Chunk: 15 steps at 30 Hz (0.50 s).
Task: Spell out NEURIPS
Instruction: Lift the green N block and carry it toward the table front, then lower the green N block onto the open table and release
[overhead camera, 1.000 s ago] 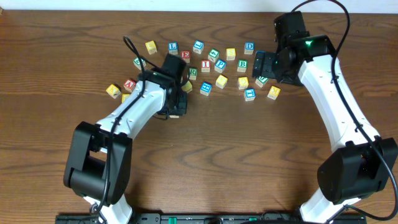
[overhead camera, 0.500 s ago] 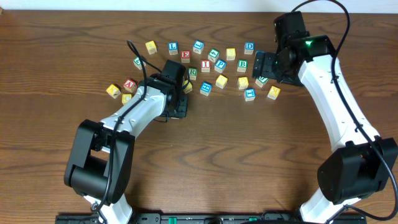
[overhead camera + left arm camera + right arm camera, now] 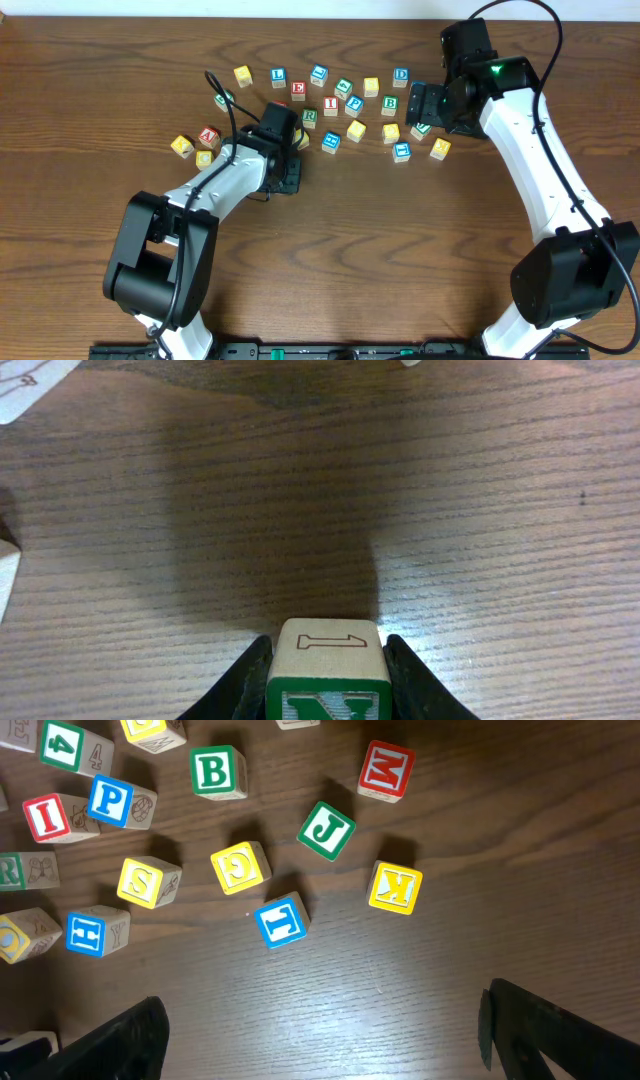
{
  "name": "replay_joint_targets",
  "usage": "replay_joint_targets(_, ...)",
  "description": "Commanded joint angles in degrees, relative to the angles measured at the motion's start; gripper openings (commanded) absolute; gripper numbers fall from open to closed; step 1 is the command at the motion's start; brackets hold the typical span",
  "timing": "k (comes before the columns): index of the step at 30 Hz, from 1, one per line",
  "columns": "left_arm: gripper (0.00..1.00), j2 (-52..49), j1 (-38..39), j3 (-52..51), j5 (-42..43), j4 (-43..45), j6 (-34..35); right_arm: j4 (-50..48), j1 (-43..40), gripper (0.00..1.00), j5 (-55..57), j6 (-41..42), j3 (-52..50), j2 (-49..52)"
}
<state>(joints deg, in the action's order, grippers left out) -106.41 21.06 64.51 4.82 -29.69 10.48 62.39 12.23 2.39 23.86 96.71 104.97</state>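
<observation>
My left gripper is shut on a wooden block with a green N face and a 1 on top, held low over bare table. In the overhead view it sits just below the block cluster. My right gripper is open and empty above the right of the cluster, and also shows in the overhead view. Loose letter blocks lie there: E, R, I, P and S. I cannot pick out a U block.
Other blocks lie around: B, G, T, J, K, M, H. A red A block and yellow blocks lie at the left. Bare wood table lies in front.
My left arm has shifted slightly with the N block still in its jaws. The right arm has not moved.
</observation>
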Motion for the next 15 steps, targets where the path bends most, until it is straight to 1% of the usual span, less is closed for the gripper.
replay_joint_targets(1, 0.16, -0.8, 0.0, -1.3, 0.1, 0.5, -0.3, 0.2, -0.1, 0.96, 0.7, -0.3, 1.0, 0.2)
replay_joint_targets(2, 0.17, -0.8, 0.0, -1.3, 0.1, 0.6, -0.4, 0.2, -0.1, 0.96, 0.7, -0.3, 1.0, 0.2)
replay_joint_targets(3, 0.24, -0.8, 0.0, -1.3, 0.1, 0.7, -0.3, 0.2, -0.1, 0.96, 0.7, -0.3, 1.0, 0.2)
replay_joint_targets(5, 0.28, -0.8, 0.0, -1.3, 0.1, 0.8, -0.4, 0.2, -0.1, 0.96, 0.7, -0.3, 1.0, 0.2)
replay_joint_targets(8, 0.32, -0.8, 0.0, -1.3, 0.1, 1.2, -0.4, 0.2, -0.1, 0.96, 0.7, -0.3, 1.0, 0.2)
replay_joint_targets(11, 0.33, -0.8, 0.0, -1.3, 0.1, 1.4, -0.4, 0.2, -0.1, 0.96, 0.7, -0.3, 1.0, 0.2)
replay_joint_targets(13, 0.38, -0.7, 0.0, -1.3, 0.1, 1.5, -0.4, 0.2, -0.1, 0.96, 0.7, -0.3, 1.0, 0.2)
replay_joint_targets(15, 0.4, -0.7, 0.0, -1.3, 0.1, 1.5, -0.4, 0.2, -0.1, 0.96, 0.7, -0.3, 1.0, 0.2)
